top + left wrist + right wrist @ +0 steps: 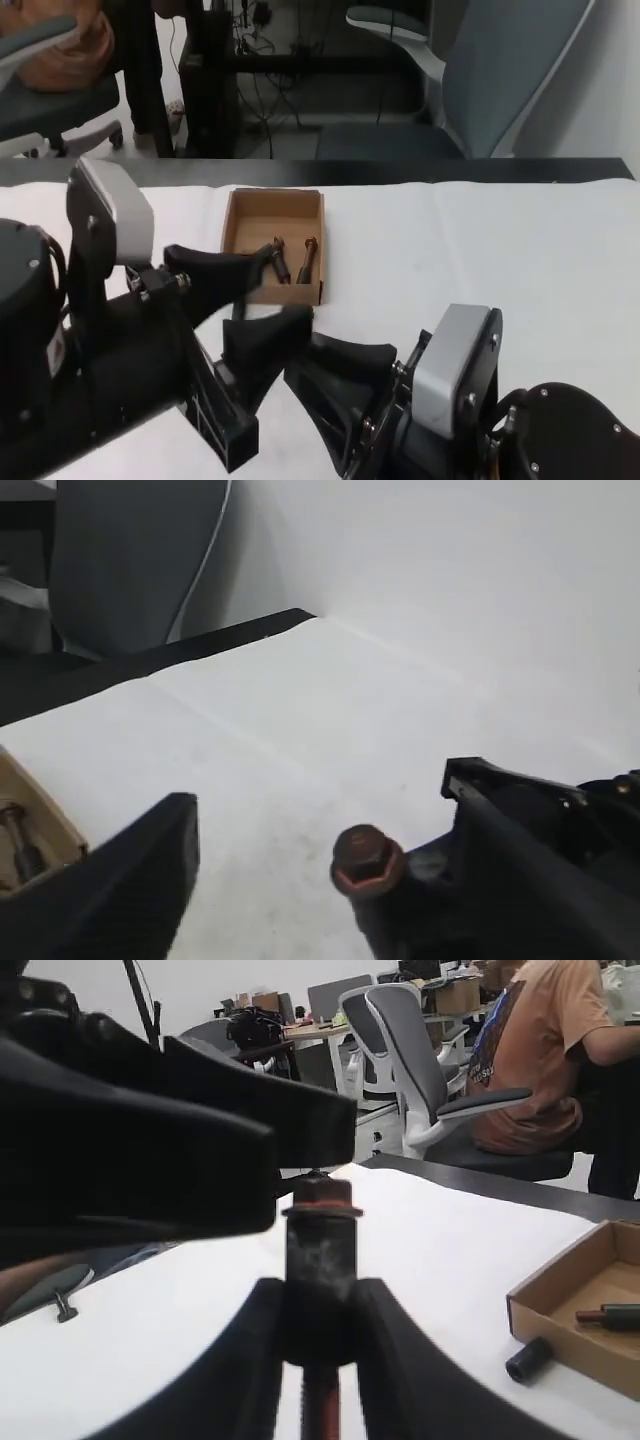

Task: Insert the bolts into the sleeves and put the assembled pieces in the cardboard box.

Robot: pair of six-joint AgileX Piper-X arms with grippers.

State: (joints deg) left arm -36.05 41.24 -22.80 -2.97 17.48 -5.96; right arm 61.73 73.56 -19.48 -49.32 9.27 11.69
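Right tool (320, 1305), at the near right of the bench (500, 250), is closed firmly on a dark sleeve (320, 1280), which it holds upright above the white cover. A rusty bolt (320, 1198) sits in that sleeve, with its hexagonal head just above the sleeve's top and its threaded end showing below between the two fingers.

The left tool (288, 287) comes in from the near left with its fingers spread wide apart, gripping nothing. Its tips lie right by the bolt head, but they do not touch it. From the left wrist camera the bolt head faces the lens, between the two dark fingers (110, 890), closer to the right one.

The cardboard box (260, 215) stands on the bench beyond both tools, near the middle. Two assembled pieces (294, 258) lie side by side in its near right part. A loose sleeve (528, 1358) lies on the cover just outside a corner of the box.
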